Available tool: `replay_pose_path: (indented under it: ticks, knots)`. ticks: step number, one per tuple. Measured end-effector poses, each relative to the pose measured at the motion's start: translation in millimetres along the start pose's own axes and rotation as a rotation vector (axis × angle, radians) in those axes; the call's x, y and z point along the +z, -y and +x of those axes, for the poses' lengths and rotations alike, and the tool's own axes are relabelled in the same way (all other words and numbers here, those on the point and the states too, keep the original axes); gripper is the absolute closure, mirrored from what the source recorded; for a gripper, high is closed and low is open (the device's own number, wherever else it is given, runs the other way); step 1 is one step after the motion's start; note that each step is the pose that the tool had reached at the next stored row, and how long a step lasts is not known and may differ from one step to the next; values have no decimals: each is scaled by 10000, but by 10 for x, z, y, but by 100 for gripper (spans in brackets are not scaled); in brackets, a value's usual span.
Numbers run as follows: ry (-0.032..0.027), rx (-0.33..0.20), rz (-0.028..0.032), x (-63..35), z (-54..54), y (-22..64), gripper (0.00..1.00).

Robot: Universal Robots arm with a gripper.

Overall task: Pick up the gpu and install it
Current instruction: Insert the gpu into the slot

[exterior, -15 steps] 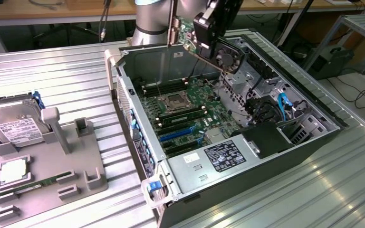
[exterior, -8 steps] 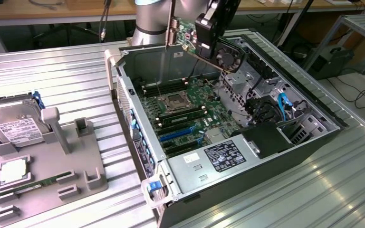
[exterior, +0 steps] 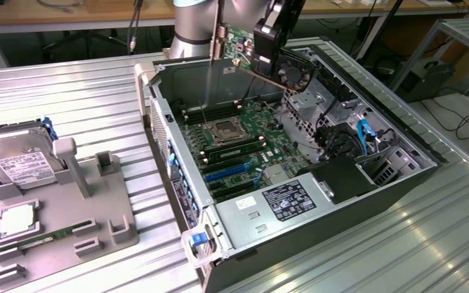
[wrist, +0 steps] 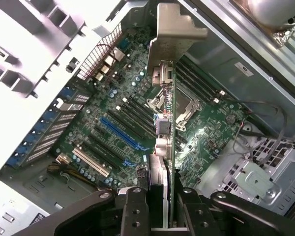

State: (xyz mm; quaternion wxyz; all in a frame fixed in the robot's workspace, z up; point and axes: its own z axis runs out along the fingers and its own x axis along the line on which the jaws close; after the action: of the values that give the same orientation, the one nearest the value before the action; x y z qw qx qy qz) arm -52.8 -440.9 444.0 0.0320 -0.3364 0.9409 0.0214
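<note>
- Ribbed metal tabletop (exterior: 80, 91), open computer case (exterior: 300, 244) lying on it. Where's the gpu?
- The gpu (exterior: 247, 49) hangs above the case's twelve o'clock end in the exterior view. The end effector (exterior: 269, 36) is clamped on it.
- Why edge-on?
- Likely so the card can drop straight toward the motherboard (exterior: 234, 140). It isn't seated. The blue slot (wrist: 120, 132) lies apart, toward its six o'clock.
- And outside?
- A hard drive (exterior: 19, 159) rests at nine o'clock.
</note>
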Motion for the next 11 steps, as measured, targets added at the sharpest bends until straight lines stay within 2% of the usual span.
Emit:
replay_pose_path:
  ticks: [11]
  knots:
    - [-18, -992, -74, 0, 0, 0, 72]
